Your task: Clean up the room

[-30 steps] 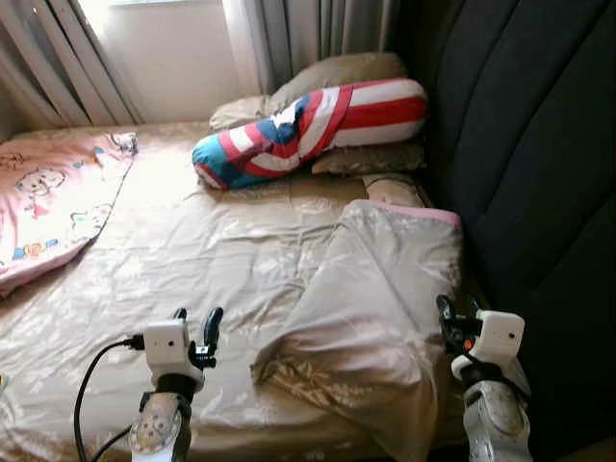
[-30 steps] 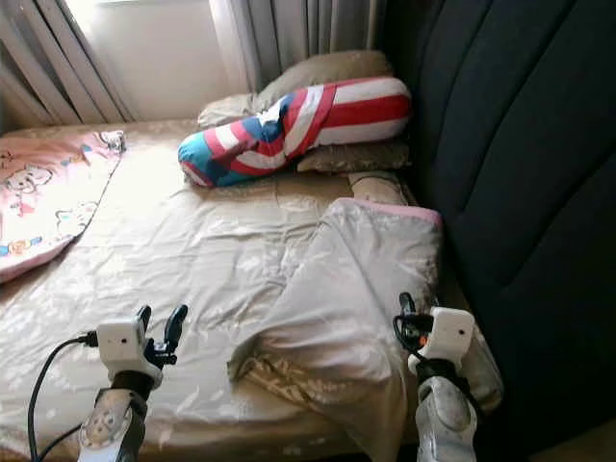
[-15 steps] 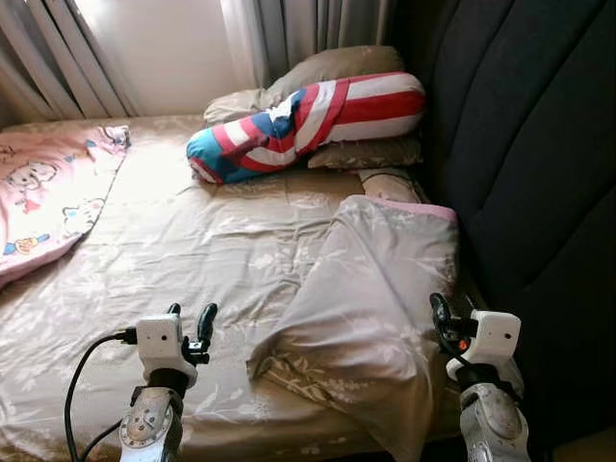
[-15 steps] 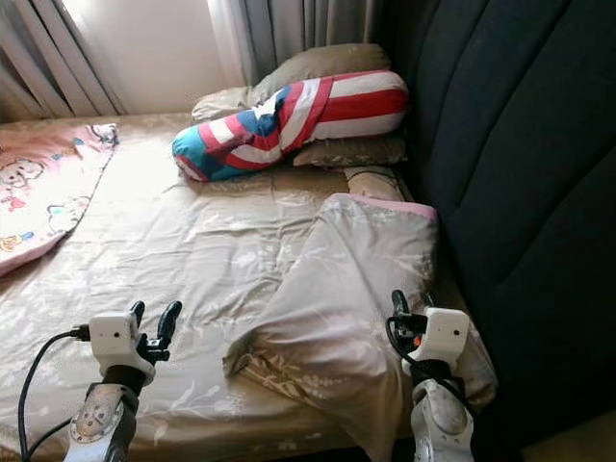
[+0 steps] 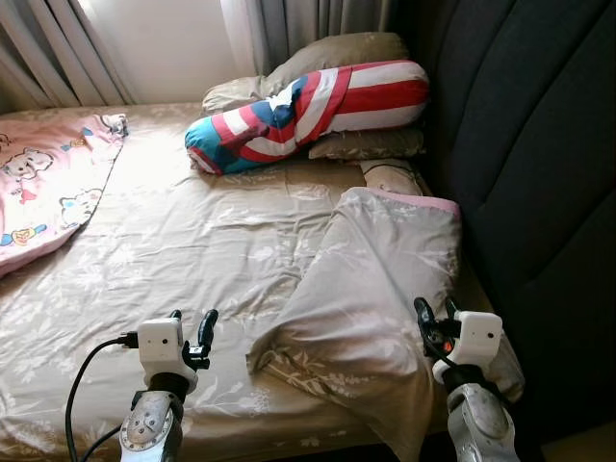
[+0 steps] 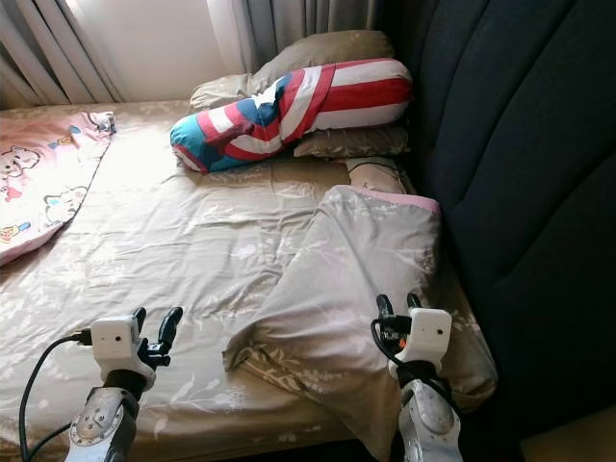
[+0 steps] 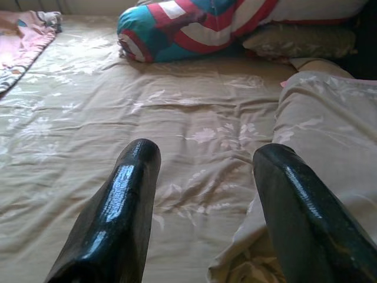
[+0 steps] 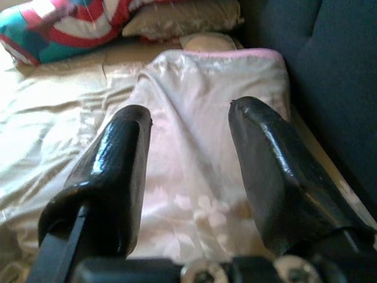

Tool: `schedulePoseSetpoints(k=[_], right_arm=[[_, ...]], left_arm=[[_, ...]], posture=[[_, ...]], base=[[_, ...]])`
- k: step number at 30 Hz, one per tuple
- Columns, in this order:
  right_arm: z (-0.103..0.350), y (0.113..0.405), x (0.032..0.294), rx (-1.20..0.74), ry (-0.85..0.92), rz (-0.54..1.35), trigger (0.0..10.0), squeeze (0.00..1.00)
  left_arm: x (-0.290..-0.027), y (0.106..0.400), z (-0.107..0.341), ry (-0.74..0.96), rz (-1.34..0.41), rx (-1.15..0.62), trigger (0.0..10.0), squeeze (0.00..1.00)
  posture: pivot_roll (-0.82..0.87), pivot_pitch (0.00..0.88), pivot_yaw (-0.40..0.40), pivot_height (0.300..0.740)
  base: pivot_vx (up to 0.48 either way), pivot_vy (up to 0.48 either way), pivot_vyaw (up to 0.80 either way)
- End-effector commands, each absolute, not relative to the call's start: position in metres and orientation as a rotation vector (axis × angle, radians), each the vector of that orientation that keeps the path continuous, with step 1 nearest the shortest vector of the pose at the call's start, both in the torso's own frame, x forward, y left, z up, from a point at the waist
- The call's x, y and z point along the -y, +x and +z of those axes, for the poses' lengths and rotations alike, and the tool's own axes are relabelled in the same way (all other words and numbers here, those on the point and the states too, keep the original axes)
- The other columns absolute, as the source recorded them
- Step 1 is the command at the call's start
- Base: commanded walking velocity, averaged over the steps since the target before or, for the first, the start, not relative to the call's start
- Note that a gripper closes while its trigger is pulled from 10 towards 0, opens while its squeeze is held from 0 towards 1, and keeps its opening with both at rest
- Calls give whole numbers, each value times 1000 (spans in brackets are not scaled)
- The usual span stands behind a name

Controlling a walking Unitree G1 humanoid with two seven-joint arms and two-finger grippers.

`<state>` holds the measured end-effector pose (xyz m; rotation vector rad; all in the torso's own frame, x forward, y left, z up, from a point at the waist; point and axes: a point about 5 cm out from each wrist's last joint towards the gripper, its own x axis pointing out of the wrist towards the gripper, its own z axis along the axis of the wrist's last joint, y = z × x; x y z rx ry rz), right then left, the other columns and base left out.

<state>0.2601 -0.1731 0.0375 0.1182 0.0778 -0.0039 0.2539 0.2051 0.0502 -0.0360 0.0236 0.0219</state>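
Daylight from the curtained window [image 5: 164, 48] washes my head views, glaring on the sheet [image 5: 192, 231] beneath it. The headboard [image 5: 539, 144] stays dark. My right wrist picture is soft; both wrists' fingers [image 7: 118, 206] blur close up.

On the bed [image 5: 192, 241], the folded blanket [image 5: 375, 289] lies at the right, beside the headboard [image 5: 529, 144]. Behind the blanket, the bolster [image 5: 308, 111] rests on the pillows [image 5: 337, 63]. The quilt [image 5: 48, 188] lies far left of the blanket.
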Motion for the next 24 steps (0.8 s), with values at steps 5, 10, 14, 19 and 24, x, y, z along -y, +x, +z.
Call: schedulePoseSetpoints(k=[5,10,14,19,24], right_arm=[[43,263,172,-78,128,1,10000,0],[50,269,168,-51,92,63,10000,0],[54,273,170,-43,107,21,10000,0],[55,276,169,-53,117,12,10000,0],[52,273,167,-75,109,29,10000,0]], left_arm=[[-204,258,57,-42,6,-13,10000,0],[-204,259,61,-39,-11,-6,10000,0],[-208,260,63,-46,12,1,10000,0],[-205,262,67,-51,9,12,10000,0],[-200,257,64,-59,3,4,10000,0]], posture=[[-102,128,12,715],[-96,127,7,700],[-87,111,-2,700],[-88,116,-7,700],[-90,114,-13,675]], base=[[0,0,0],[0,0,0],[0,0,0],[0,0,0],[0,0,0]])
